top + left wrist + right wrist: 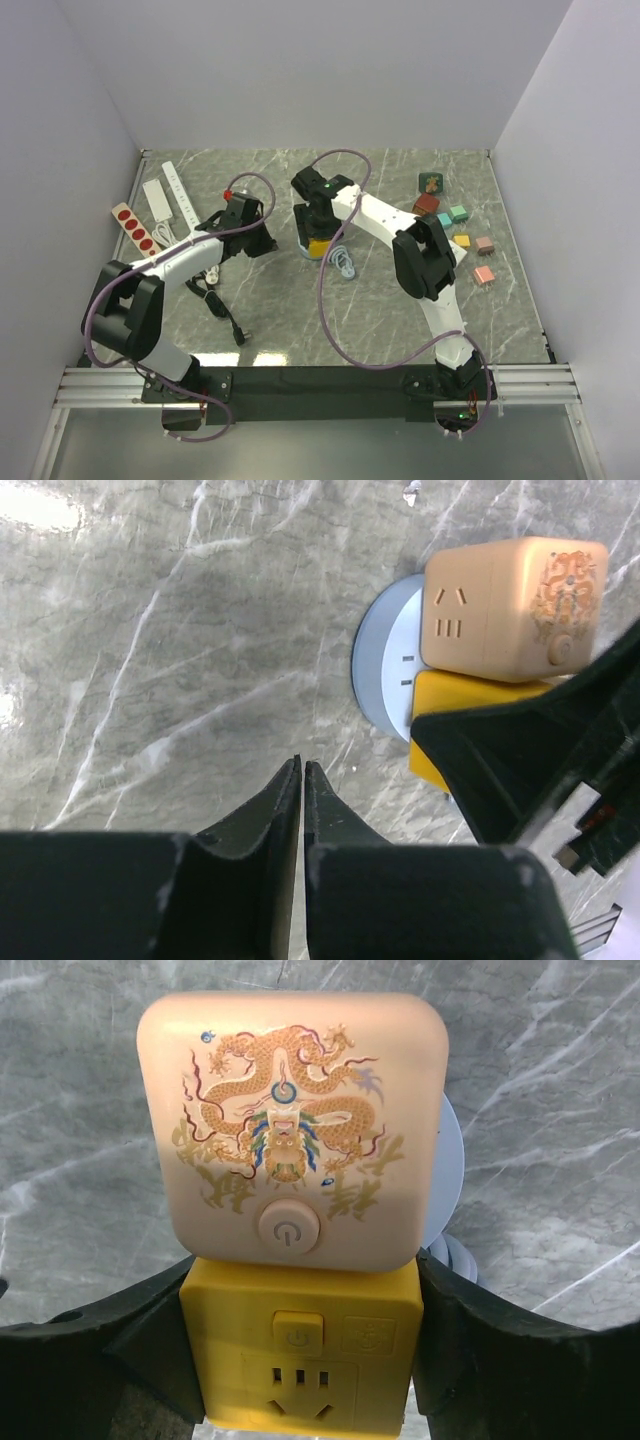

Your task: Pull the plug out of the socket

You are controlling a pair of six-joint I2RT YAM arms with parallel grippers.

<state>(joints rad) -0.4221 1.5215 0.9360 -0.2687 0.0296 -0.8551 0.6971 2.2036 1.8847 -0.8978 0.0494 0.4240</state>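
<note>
Task barely begun: the peach dragon-print cube adapter (pixel 290 1130) sits butted end-to-end against the yellow cube socket (pixel 300 1360). No gap shows betw. them, so the plug looks still seated and nothing is pulled apart yet. Both sit near the middle of the marble table (pixel 400 320), w/ a pale round disc (pixel 385 670) under or behind the peach cube; can't tell if it's attached. R gripper (pixel 305 1290) straddles the yellow cube, one finger each side, pads looking pressed against its side walls. That reads as a grip on the yellow body, tho how firm I can't say. L gripper (pixel 302 765) is just beside the pair on the left, over bare marble, fingers almost together w/ only a hairline slit, holding nothing. What's left, imo: L has to open, reach over & clamp the peach cube. Then the two get drawn apart along their joint while R anchors the yellow one. So approx. one hold of two is in place; the separation itself isn't done.
</note>
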